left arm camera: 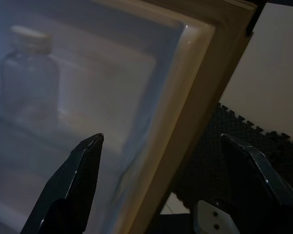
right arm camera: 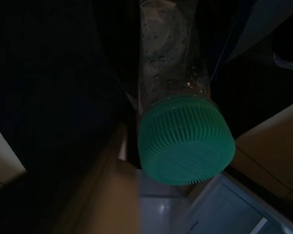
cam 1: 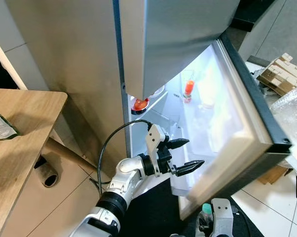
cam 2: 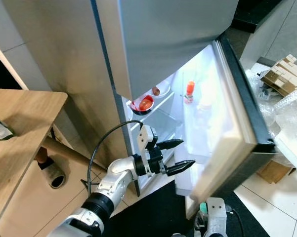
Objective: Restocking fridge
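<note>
The left tool (cam 1: 184, 155) reaches forward at the lower edge of the open fridge door (cam 1: 247, 123), its two black fingers spread wide apart with nothing between them. In the left wrist view one finger sits over the door's inner lining and the other beyond its pale edge, so the door edge stands between them; this looks like a way to catch or steady the door so that the lit interior stays reachable.

The right tool (cam 1: 215, 217) waits low beside the left arm, below the door's corner, and carries a clear bottle with a green cap (right arm camera: 185, 139). The right wrist view looks along the bottle at close range, but its fingers cannot be made out there, so whether they are clamped on the bottle cannot be told. The bottle is probably held back here until the door is secured.

Ahead of the left tool, inside the fridge, stand a red bowl (cam 1: 139, 104) on a shelf, and an orange-capped bottle and a clear jar (left arm camera: 30, 80) on the door rack. The wooden desk (cam 1: 20, 143) lies well off to the left tool's left
</note>
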Motion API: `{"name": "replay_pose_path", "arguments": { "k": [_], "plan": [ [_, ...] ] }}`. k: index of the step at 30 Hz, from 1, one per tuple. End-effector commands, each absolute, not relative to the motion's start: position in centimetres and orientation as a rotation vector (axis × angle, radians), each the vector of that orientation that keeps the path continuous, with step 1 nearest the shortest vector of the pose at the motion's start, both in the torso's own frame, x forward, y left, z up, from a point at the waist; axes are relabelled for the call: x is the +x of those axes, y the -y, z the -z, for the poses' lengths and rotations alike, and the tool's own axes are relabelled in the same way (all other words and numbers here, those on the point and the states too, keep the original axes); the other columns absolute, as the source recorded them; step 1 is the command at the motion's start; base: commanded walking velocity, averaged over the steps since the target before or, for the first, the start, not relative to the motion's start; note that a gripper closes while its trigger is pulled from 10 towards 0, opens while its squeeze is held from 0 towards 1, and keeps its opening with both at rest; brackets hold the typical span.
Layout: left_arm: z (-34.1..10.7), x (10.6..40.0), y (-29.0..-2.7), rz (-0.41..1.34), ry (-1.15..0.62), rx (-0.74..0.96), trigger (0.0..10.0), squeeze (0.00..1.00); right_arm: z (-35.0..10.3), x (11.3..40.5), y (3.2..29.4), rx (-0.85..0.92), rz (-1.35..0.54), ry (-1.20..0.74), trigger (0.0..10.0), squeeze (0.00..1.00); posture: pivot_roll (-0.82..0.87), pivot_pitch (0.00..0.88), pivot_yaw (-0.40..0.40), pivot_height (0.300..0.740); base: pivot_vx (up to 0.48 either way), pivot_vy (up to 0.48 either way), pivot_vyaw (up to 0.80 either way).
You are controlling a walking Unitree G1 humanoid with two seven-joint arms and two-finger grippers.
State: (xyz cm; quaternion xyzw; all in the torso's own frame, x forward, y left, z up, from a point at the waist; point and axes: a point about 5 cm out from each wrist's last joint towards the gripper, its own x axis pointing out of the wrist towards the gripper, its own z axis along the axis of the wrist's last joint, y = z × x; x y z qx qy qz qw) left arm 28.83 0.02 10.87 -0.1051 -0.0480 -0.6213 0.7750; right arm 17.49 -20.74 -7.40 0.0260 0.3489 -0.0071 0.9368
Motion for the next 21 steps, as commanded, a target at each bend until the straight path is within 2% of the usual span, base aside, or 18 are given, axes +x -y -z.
{"name": "replay_pose_path", "arguments": {
  "k": [1,4,5,7,10,11,13,14,16,21],
  "plan": [
    [-12.0,27.6,3.0,1.401,0.149,-0.323,10.0,0.00,7.8,16.8,20.7,0.067,0.027,-0.741,10.0,0.00,-0.18,0.148,0.012,0.740,0.000,0.000,0.00],
    [-10.9,27.7,1.5,1.343,0.120,-0.298,10.0,0.00,7.8,16.7,20.7,0.066,0.026,-0.743,10.0,0.00,-0.18,0.147,0.012,0.740,0.000,0.000,0.00],
    [-9.8,28.0,0.0,1.270,0.081,-0.257,10.0,0.00,7.8,16.7,20.7,0.065,0.025,-0.745,10.0,0.00,-0.18,0.147,0.012,0.740,0.000,0.000,0.00],
    [-9.4,28.2,-0.5,1.242,0.066,-0.233,10.0,0.00,7.8,16.7,20.6,0.064,0.024,-0.745,10.0,0.00,-0.18,0.147,0.012,0.740,0.000,0.000,0.00],
    [-6.9,28.9,-3.5,1.066,-0.023,-0.083,10.0,0.00,7.8,17.0,20.5,0.059,0.016,-0.740,10.0,0.00,-0.18,0.146,0.011,0.740,0.000,0.000,0.00],
    [-6.9,28.9,-3.5,1.066,-0.023,-0.083,10.0,0.00,7.8,17.0,20.5,0.059,0.016,-0.740,10.0,0.00,-0.18,0.146,0.011,0.740,0.000,0.000,0.00],
    [-4.6,28.8,-7.3,0.910,-0.117,-0.022,10.0,0.00,7.5,17.6,20.4,0.053,0.007,-0.719,10.0,0.00,-0.19,0.146,0.009,0.740,0.000,0.000,0.00],
    [-4.6,28.8,-7.3,0.910,-0.117,-0.022,10.0,0.00,7.5,17.6,20.4,0.053,0.007,-0.719,10.0,0.00,-0.19,0.146,0.009,0.740,0.000,0.000,0.00],
    [-3.4,28.4,-9.5,0.834,-0.166,0.004,10.0,0.00,7.1,18.2,20.4,0.043,0.000,-0.698,10.0,0.00,-0.19,0.146,0.008,0.740,0.000,0.000,0.00],
    [-2.6,27.9,-10.8,0.772,-0.193,-0.004,10.0,0.00,6.6,19.0,20.6,0.026,0.001,-0.669,10.0,0.00,-0.19,0.145,0.007,0.740,0.000,0.000,0.00]
  ]
}}
